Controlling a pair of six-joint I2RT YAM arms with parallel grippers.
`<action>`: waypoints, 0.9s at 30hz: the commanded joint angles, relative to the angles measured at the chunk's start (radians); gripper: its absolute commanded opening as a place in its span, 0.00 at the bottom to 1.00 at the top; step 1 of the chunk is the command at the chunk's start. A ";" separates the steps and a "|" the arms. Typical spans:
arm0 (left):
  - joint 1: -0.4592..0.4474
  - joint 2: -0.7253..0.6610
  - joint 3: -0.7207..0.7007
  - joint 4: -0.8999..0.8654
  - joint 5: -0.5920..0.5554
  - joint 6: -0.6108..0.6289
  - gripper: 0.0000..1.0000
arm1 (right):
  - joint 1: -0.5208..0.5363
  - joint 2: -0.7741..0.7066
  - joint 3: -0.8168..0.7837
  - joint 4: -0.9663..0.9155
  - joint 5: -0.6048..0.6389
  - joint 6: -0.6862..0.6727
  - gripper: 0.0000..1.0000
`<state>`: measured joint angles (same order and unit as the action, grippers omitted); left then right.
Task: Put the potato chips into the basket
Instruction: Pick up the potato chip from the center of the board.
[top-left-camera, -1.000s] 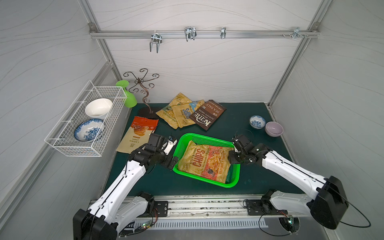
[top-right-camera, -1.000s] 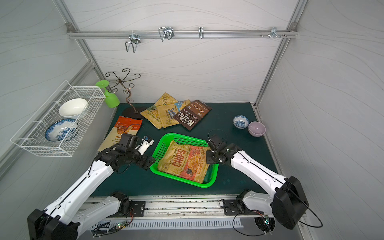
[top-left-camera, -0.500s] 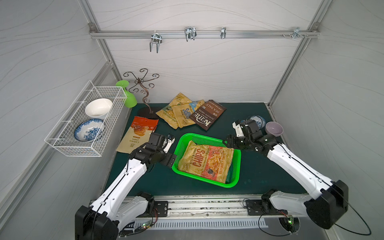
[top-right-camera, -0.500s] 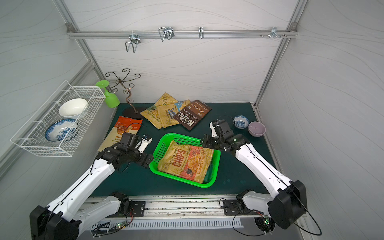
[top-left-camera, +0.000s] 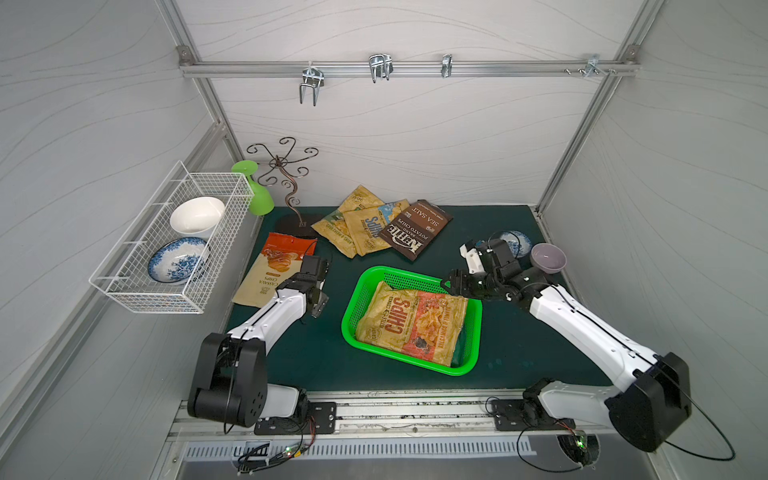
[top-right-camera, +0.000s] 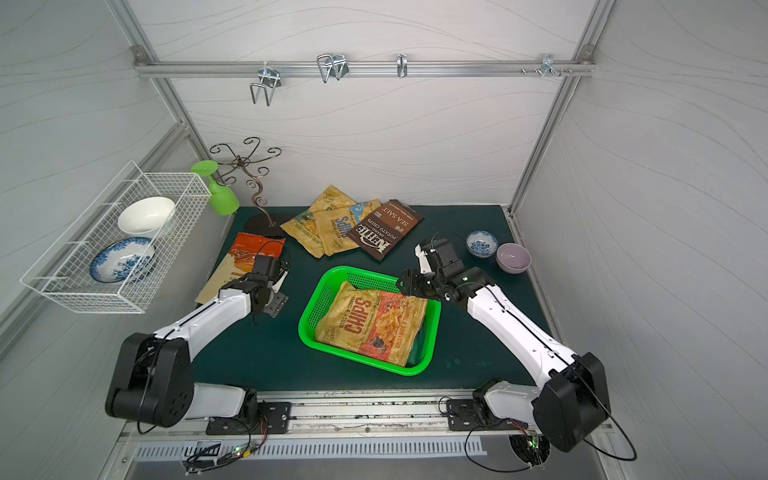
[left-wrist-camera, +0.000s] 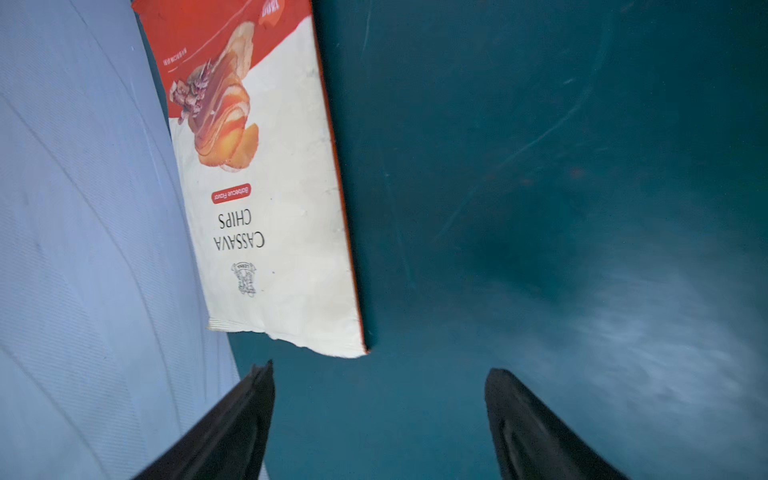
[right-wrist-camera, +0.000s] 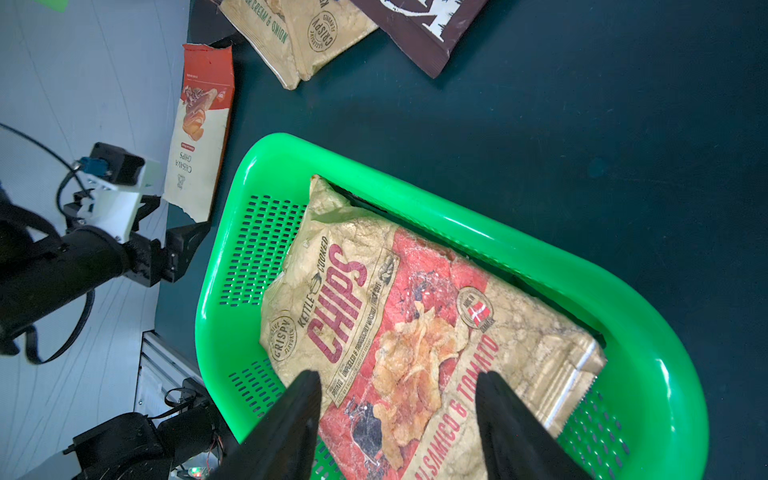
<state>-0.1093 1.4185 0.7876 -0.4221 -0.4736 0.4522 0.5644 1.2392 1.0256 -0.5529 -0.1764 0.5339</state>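
Observation:
The green basket (top-left-camera: 360, 296) (top-right-camera: 319, 305) (right-wrist-camera: 457, 224) sits mid-mat with a tan CHIPS bag (top-left-camera: 411, 322) (top-right-camera: 374, 322) (right-wrist-camera: 395, 316) lying flat in it. My right gripper (top-left-camera: 449, 286) (top-right-camera: 405, 284) (right-wrist-camera: 397, 374) hovers open over the basket's far right corner, with nothing between its fingers. An orange-and-white cassava chips bag (top-left-camera: 266, 276) (left-wrist-camera: 266, 208) (right-wrist-camera: 199, 137) lies by the left wall. My left gripper (left-wrist-camera: 378, 370) is open just short of that bag's near edge. Tan bags (top-left-camera: 359, 224) and a brown Kettle bag (top-left-camera: 415, 232) lie at the back.
A white wire rack (top-left-camera: 137, 286) on the left wall holds two bowls. A green goblet (top-left-camera: 257, 199) and a scrolled metal stand (top-left-camera: 286, 183) are at the back left. A blue-patterned bowl (top-left-camera: 517, 245) and a lilac bowl (top-left-camera: 548, 257) sit behind my right arm.
My right gripper has drawn back from the CHIPS bag's right edge to the basket's far corner. My left gripper has turned from the basket toward the cassava bag, and its jaws have narrowed slightly.

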 joint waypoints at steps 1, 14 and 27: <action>0.046 0.080 0.044 0.134 -0.092 0.081 0.80 | -0.002 -0.032 -0.015 0.011 -0.013 0.007 0.63; 0.134 0.265 0.043 0.281 -0.115 0.205 0.73 | -0.002 -0.074 -0.043 0.012 -0.021 0.025 0.63; 0.200 0.315 0.025 0.295 -0.079 0.216 0.35 | 0.002 -0.135 -0.087 0.019 -0.017 0.047 0.63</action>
<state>0.0807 1.7187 0.8146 -0.0883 -0.5850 0.6762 0.5644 1.1294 0.9501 -0.5465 -0.1852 0.5686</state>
